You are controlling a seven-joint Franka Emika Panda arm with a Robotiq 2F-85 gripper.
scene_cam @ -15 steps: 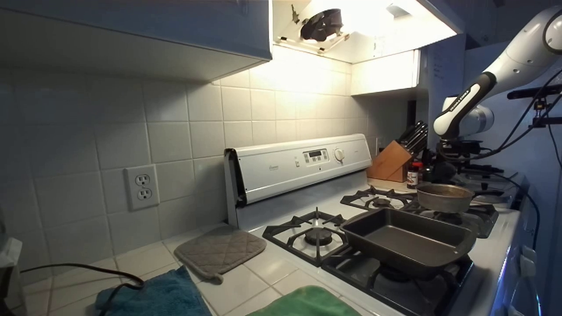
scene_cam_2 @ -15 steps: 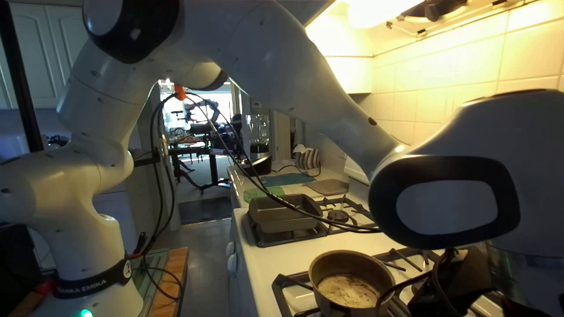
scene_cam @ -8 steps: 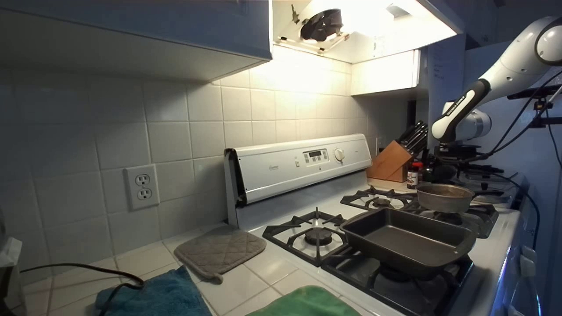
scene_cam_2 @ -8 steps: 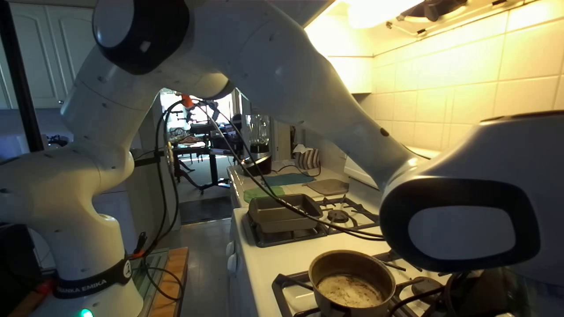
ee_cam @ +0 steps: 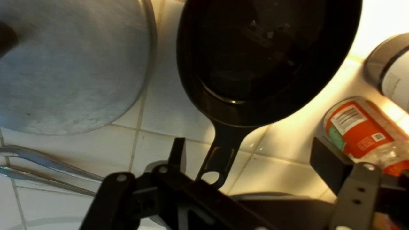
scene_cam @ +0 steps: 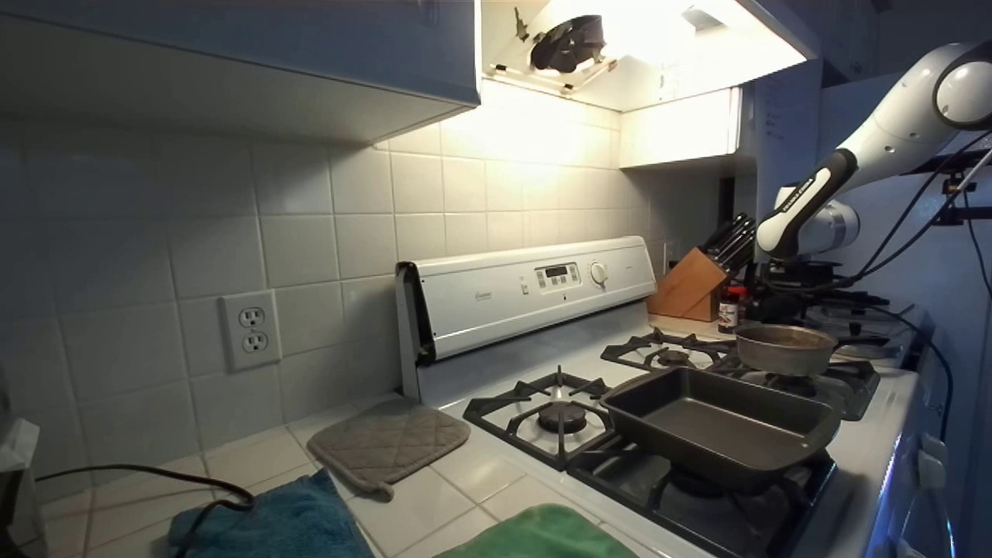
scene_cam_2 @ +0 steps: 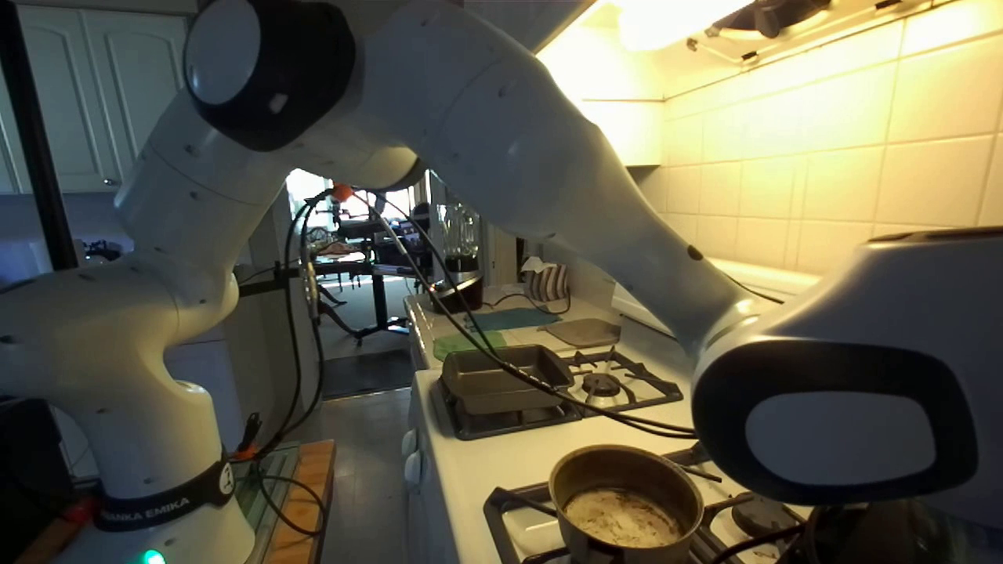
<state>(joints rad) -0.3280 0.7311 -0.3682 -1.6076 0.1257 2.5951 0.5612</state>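
My gripper (ee_cam: 253,158) is open and empty in the wrist view, its fingers set wide apart. A black skillet (ee_cam: 255,108) lies on the white tiled counter beyond the fingers. Its handle (ee_cam: 227,143) points back between the fingers, nearer the left one, which covers part of its end. I cannot tell whether they touch. A jar with a red label (ee_cam: 361,127) lies beside the right fingertip. A round grey lid (ee_cam: 73,73) is at the left, with metal tongs (ee_cam: 48,164) below it. The fingers are not clear in either exterior view.
A small pot (scene_cam: 783,353) and a dark baking pan (scene_cam: 721,418) stand on the stove in both exterior views. A knife block (scene_cam: 686,287) and a spice jar (scene_cam: 728,310) stand near the arm. A white-labelled container (ee_cam: 397,75) is at the right in the wrist view.
The arm has moved down in both exterior views, with a slight sideways shift. The pot, baking pan and cloths have stayed in place.
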